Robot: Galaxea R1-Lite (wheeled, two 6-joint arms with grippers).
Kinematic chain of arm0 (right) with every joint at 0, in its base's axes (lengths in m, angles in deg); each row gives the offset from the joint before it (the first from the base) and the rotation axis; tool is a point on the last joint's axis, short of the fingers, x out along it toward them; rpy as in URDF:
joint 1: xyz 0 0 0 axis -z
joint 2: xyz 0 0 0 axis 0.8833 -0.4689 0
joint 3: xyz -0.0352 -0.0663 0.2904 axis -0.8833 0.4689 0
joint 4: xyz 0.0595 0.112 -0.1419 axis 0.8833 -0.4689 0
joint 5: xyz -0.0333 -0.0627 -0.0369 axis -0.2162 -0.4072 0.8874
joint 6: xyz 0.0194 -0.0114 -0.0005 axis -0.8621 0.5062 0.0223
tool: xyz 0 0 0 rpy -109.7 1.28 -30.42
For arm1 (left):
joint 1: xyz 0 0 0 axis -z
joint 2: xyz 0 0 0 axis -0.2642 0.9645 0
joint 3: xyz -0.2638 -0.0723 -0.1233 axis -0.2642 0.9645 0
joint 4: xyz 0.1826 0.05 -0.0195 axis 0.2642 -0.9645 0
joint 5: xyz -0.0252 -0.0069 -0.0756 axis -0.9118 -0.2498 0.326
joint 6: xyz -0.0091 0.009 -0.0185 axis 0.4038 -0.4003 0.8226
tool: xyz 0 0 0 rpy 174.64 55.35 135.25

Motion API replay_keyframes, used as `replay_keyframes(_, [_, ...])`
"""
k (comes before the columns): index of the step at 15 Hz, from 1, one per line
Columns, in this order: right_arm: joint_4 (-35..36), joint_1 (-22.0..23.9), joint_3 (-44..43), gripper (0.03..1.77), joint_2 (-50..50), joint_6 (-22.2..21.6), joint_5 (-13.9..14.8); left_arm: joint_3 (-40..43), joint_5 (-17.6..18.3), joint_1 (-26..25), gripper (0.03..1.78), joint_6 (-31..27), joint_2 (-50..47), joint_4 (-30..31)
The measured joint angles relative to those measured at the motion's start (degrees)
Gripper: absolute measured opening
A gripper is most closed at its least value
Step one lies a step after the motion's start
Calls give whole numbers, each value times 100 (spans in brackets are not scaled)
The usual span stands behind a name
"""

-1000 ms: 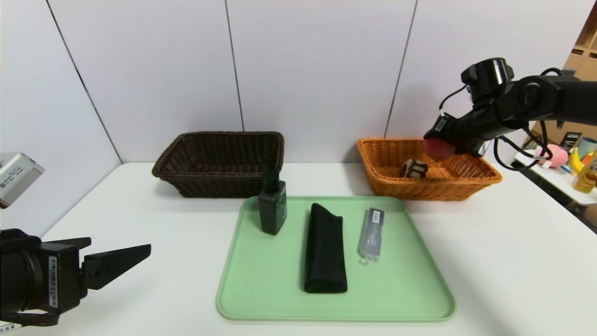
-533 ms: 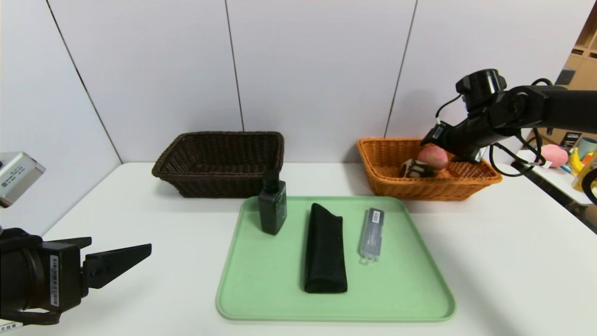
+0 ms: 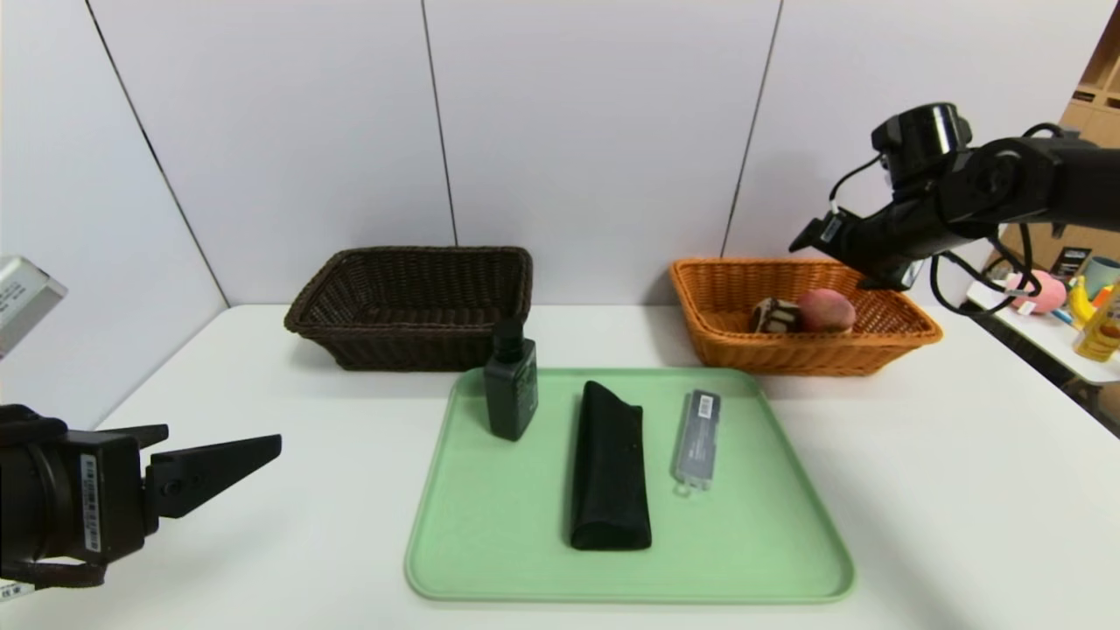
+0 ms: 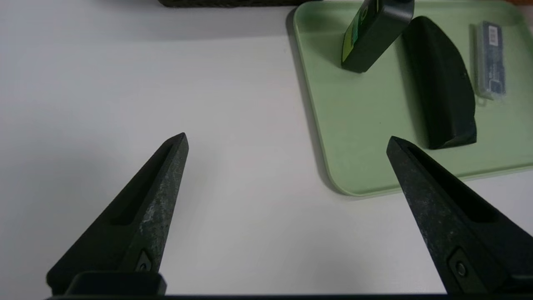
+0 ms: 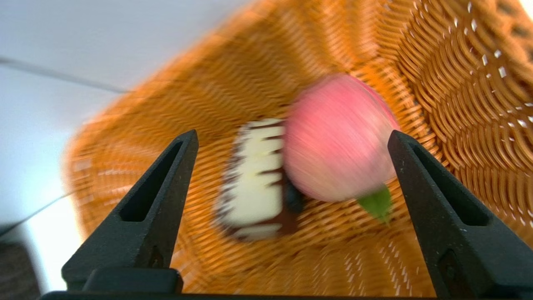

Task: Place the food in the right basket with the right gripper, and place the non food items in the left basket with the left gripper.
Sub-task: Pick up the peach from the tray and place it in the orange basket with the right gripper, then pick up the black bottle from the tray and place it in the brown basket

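Wicker baskets, two: the orange basket at 2 o'clock holds both foods, peach touching cake slice; the brown basket at 11 holds nothing. Three non-food items, bottle, pouch and case, lie on the tray. Right gripper, formerly clamping the peach, now hangs spread above it; left gripper spread at 8.

Premises read as a robotics test lab: plain white worktop enclosed by bare grey partition panels, a side table at right stocked with toy props, including a pink plush toy, and cardboard shelving behind
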Motion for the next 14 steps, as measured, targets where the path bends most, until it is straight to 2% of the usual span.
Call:
replay_keyframes(3, [-290,-427,-2,162,801,188,-35,-419,-6,-2,169,1,185,-63])
replay_keyframes(5, [-846,-837,-2,164,1384,318,-38,-805,2,30,169,74,422,-315])
replay_keyframes(7, [-1803,-1187,9,166,1865,332,-41,-1401,2,247,169,328,745,-778])
replay_keyframes(9, [-2771,-1454,63,167,2270,273,-44,-2133,-2,642,169,673,1186,-1502])
replay_keyframes(11, [-3150,-1563,229,168,2604,105,-44,-2745,-52,1008,169,937,1768,-2076])
replay_keyframes(12, [-3156,-1581,361,168,2750,76,-49,-2914,-111,1133,169,998,2048,-2078])
replay_keyframes(14, [-3150,-1592,664,169,3009,63,-63,-2748,-160,1325,169,996,2445,-1397])
